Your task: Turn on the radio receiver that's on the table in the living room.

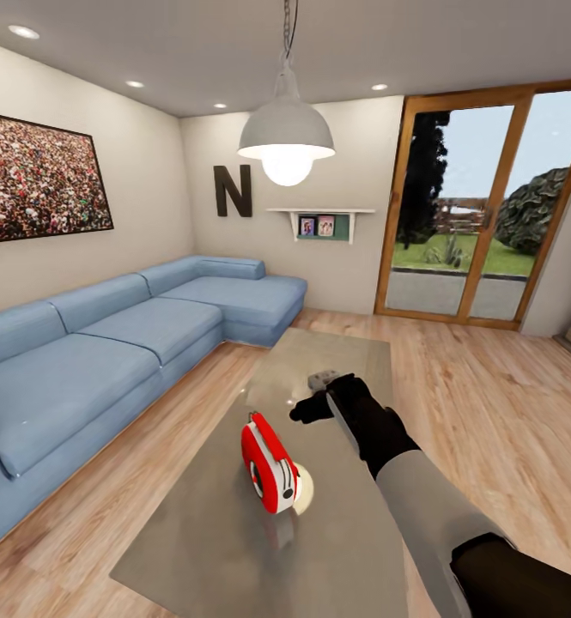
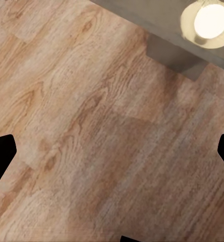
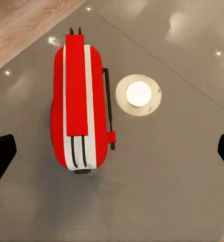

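Glossy table (image 1: 233,532) on plank floor (image 1: 491,386) bears radio receiver (image 1: 268,463); right claw (image 1: 312,405) spread above

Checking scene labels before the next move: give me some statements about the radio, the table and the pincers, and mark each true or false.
1. The radio receiver stands on the table. True.
2. The right pincer is clamped on the radio receiver. False: it hovers above the table beside the radio, apart from it, holding nothing.
3. The left wrist view looks down on the wood floor. True.
4. The sofa is green. False: it is blue.
5. The pendant lamp is lit. True.
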You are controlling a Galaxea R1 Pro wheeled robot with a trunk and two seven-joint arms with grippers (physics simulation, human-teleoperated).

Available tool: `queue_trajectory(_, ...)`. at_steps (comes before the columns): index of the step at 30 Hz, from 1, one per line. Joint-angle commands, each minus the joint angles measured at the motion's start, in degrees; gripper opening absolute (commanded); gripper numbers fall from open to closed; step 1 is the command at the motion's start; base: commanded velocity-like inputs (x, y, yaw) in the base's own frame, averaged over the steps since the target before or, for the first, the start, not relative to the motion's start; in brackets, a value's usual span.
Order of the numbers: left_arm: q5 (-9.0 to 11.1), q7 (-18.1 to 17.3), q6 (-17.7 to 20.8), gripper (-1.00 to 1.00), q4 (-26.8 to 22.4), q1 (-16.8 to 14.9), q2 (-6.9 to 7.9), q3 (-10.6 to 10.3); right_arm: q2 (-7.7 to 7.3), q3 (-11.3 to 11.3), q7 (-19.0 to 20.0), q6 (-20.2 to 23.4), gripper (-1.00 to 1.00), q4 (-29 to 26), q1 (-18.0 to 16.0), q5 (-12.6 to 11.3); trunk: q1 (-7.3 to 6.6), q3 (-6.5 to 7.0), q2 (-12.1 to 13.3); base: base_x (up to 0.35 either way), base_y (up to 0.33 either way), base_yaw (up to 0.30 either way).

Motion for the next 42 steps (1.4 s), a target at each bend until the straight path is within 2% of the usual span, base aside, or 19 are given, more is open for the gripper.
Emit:
queue_trajectory(1,0.00,0.00,0.01,1.00,0.00,0.00,0.00,0.01,0.00,-0.03,0.00,-0.02,1.00,0.01,0.00,0.00,0.00,0.00,0.00,0.000,0.128,0.000)
queue_trajectory(7,0.00,0.00,0.02,1.00,0.00,0.00,0.07,0.07,0.00,-0.03,-0.04,-0.03,1.00,0.01,0.00,0.04,0.00,0.00,0.00,0.047,0.214,0.000)
queue_trajectory(15,0.08,0.00,0.06,1.00,0.00,0.00,0.09,0.09,0.00,0.03,-0.96,-0.03,1.00,0.01,0.00,0.68,0.00,0.00,0.00,0.243,0.075,0.000)
queue_trajectory(42,0.15,0.00,-0.07,1.00,0.00,0.00,-0.08,0.02,0.00,0.67,-0.38,0.19,1.00,0.90,0.00,0.04,0.00,0.00,0.00,0.004,0.000,0.000)
